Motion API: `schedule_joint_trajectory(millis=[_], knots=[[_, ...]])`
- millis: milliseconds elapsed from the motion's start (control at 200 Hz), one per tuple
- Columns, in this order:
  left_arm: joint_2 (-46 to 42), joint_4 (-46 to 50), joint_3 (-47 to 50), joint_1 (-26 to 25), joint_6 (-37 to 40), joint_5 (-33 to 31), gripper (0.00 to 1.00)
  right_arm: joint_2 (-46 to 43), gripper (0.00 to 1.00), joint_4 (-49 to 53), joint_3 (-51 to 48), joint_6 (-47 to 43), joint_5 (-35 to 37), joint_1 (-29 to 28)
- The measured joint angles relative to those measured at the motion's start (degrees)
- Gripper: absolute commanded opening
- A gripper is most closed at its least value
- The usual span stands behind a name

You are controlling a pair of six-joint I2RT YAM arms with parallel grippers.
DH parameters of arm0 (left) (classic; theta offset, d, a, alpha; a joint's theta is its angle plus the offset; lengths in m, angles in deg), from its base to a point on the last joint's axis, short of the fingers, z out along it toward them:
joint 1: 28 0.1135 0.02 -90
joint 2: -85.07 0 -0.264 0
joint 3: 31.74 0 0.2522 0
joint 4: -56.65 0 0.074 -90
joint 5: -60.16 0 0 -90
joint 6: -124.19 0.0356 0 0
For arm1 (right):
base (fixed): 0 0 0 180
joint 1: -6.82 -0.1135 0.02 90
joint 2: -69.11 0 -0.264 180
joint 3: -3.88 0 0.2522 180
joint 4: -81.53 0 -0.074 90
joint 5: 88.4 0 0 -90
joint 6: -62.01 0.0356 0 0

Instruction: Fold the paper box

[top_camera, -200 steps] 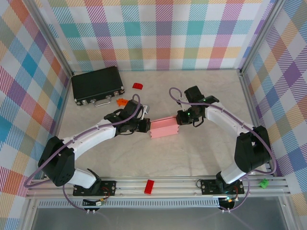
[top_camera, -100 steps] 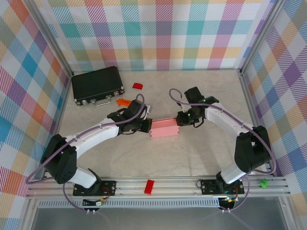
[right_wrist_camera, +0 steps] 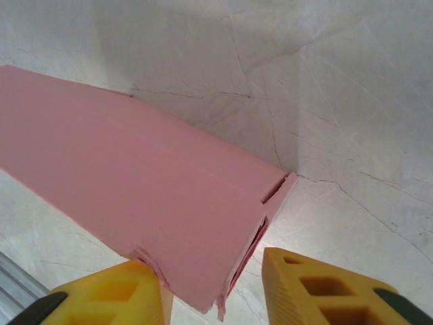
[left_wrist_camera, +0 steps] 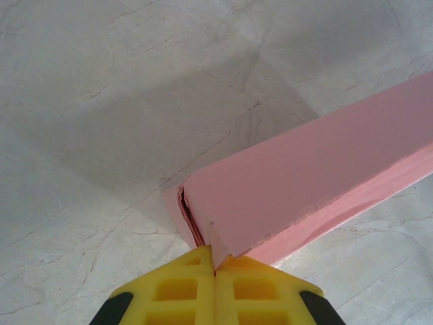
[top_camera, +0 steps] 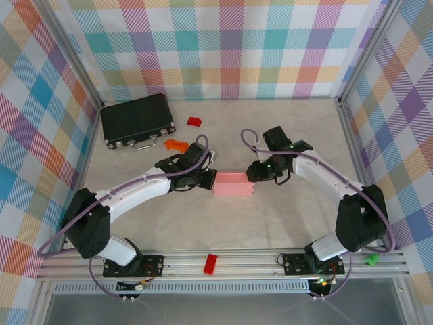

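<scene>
The paper box (top_camera: 232, 184) is a closed pale-pink rectangular box held above the table between the two arms. My left gripper (top_camera: 208, 180) is at its left end. In the left wrist view the yellow fingers (left_wrist_camera: 183, 291) are shut on the near corner of the paper box (left_wrist_camera: 304, 183), pinching a fold of card. My right gripper (top_camera: 253, 174) is at the right end. In the right wrist view its jaws (right_wrist_camera: 210, 277) stand open either side of the end of the paper box (right_wrist_camera: 135, 183), whose end flaps gape slightly.
A black case (top_camera: 137, 119) lies at the back left, with a red block (top_camera: 194, 121) and orange blocks (top_camera: 173, 143) beside it. Another red block (top_camera: 210, 263) rests on the front rail and a green piece (top_camera: 371, 258) at its right end.
My right gripper has opened and let go of the box's right end. The box has settled a little lower and more level. The left gripper stays shut and has shifted slightly right.
</scene>
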Motion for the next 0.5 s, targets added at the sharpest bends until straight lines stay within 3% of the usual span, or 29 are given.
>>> schedule_joint_trajectory(millis=[500], knots=[[0.0,0.0,0.0,-0.3,0.2,-0.7,0.03,-4.8,0.5,-2.1,-1.4,0.0,-0.9,0.0]])
